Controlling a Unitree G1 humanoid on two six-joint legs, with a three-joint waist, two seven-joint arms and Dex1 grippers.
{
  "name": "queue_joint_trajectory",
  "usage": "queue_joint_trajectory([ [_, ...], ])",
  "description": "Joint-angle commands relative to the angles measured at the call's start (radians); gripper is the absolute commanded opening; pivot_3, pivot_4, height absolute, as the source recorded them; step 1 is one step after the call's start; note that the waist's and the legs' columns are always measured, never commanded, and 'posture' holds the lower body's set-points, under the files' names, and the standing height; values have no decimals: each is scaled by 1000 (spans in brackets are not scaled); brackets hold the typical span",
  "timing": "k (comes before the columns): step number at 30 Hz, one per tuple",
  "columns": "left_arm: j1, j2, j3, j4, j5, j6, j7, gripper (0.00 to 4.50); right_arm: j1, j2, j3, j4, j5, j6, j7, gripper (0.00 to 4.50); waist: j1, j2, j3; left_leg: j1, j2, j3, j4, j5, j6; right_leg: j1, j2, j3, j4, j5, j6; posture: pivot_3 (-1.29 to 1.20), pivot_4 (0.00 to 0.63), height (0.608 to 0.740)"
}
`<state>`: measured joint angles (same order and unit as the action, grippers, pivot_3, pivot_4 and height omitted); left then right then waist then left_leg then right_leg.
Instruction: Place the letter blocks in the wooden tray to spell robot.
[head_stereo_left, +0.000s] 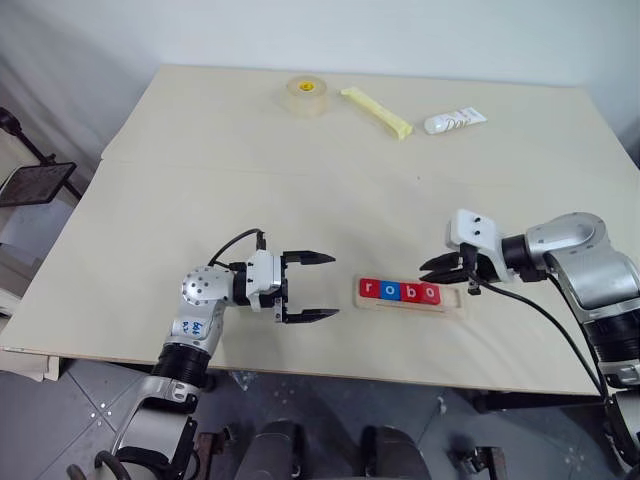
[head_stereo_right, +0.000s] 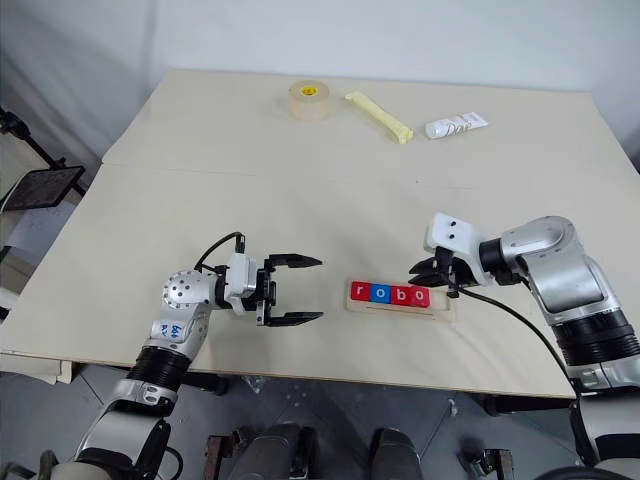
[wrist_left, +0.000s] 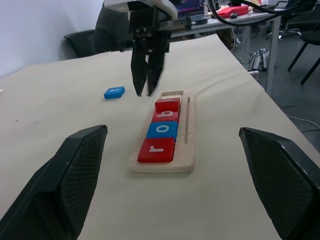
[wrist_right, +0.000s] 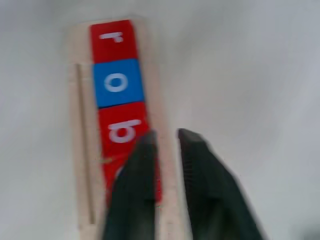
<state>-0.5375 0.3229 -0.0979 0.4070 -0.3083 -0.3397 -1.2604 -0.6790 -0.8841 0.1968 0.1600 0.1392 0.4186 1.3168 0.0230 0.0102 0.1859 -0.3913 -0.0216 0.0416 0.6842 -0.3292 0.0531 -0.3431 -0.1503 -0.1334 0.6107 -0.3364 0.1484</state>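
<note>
I see four letter blocks (head_stereo_left: 400, 291) side by side in the wooden tray (head_stereo_left: 412, 304), spelling r, o, b, o. The last blue block (wrist_left: 114, 92) lies on the table behind the tray's right end. My right gripper (head_stereo_left: 441, 268) hangs there, tilted down, fingers together, holding nothing. My left gripper (head_stereo_left: 320, 287) waits level at nine o'clock, fingers apart.

Four white lowercase letters can be read on the small flat square tiles laid in a row in the long pale-wood tray (head_stereo_left: 458, 305): "r" on a red tile (wrist_left: 156, 149), "o" on a blue tile (wrist_left: 162, 129), "b" on a red tile (wrist_right: 122, 128) and "o" on a red tile (head_stereo_left: 429, 293). Some blue marks are seen on the left arm's grey casing (head_stereo_left: 186, 327), but they cannot be read
</note>
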Motion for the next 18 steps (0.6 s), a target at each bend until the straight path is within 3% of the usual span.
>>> queue_joint_trajectory([
  [1, 8, 4, 1, -38, -5, -3, 8, 4500, -4, 7, -11, 24, -8, -35, -4, 13, -1, 0, 0, 0, 0, 0, 0, 0, 0, 0, 0, 0, 0, 0, 0, 0, 150, 740],
  [18, 6, 2, -4, -34, -1, -6, 14, 4500, 48, -9, -44, -45, 21, 0, -27, 13, 0, 0, 0, 0, 0, 0, 0, 0, 0, 0, 0, 0, 0, 0, 0, 0, 150, 740],
])
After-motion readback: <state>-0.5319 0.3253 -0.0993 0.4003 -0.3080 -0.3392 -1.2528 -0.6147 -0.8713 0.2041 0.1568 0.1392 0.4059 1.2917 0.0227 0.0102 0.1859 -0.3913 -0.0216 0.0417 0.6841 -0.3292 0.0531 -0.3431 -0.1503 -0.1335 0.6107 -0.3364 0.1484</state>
